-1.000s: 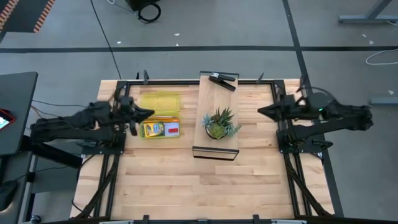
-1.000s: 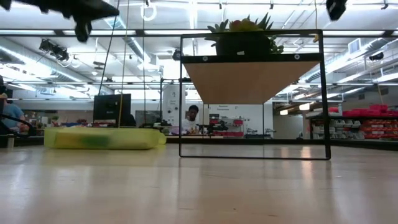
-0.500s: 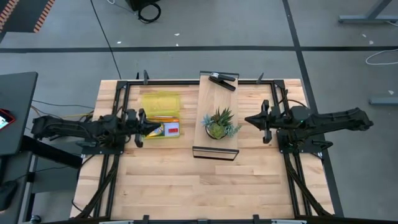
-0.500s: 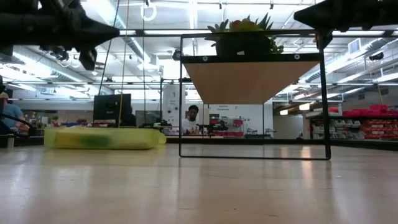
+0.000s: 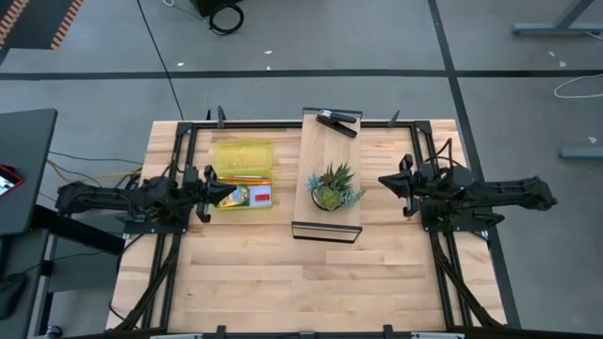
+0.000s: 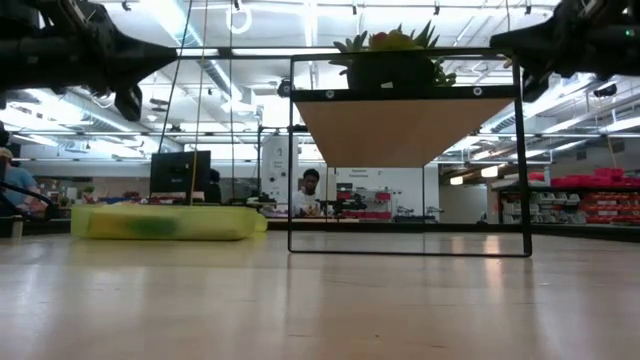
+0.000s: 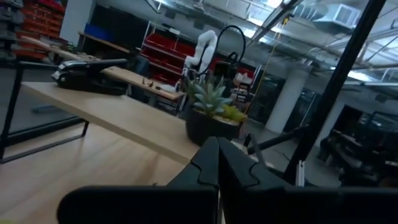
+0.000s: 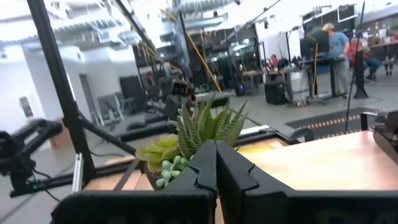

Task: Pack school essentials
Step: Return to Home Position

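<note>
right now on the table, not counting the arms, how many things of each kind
yellow translucent plastic box: 1
yellow-and-green crayon box, lying in it: 1
wooden shelf on a black wire frame: 1
green spiky potted plant: 1
black stapler-like tool: 1
Total: 5. Smaller items in the box are too small to count.

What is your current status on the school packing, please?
Both hands shut, empty: left hand at yellow supply box, right hand near plant. Inside: crayon box. Nothing blocking.
</note>
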